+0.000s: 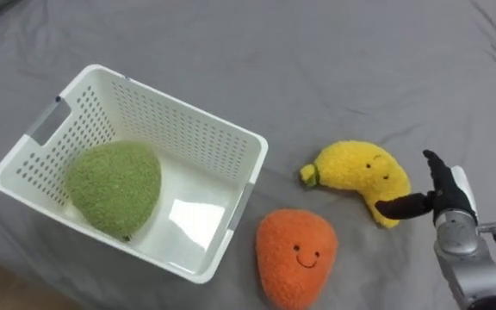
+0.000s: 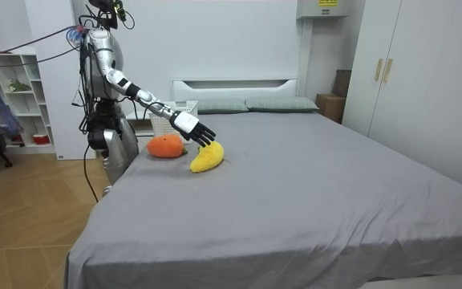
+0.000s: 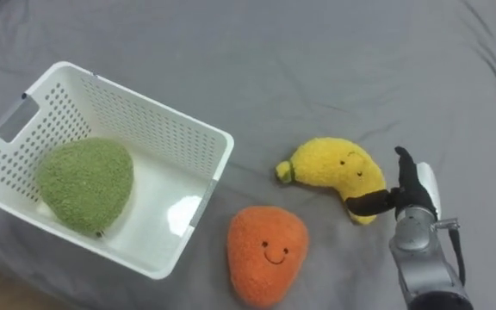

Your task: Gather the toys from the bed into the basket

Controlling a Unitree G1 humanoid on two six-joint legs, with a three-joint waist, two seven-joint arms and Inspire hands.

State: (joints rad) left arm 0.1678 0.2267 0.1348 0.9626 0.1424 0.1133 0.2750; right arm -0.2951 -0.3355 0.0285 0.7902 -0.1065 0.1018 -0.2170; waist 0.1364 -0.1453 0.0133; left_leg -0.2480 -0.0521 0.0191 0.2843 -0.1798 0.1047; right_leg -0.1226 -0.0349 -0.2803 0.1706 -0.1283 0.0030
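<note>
A yellow plush banana [image 1: 362, 175] [image 3: 334, 171] [image 2: 207, 157] lies on the grey bed. My right hand [image 1: 442, 196] [image 3: 412, 194] [image 2: 193, 128] is just to its right, fingers straight and spread, thumb reaching across the banana's lower end. An orange plush toy with a smiling face [image 1: 295, 255] [image 3: 265, 253] [image 2: 165, 147] lies in front of the banana. A green plush toy [image 1: 114, 187] [image 3: 86, 182] rests inside the white perforated basket [image 1: 179, 112] [image 3: 149, 120] at the left.
The grey bedsheet [image 1: 317, 69] spreads wide beyond the toys. In the room view I stand at the bed's side near the headboard, with pillows [image 2: 247, 104] behind and a shelf [image 2: 14, 88] at the room view's left.
</note>
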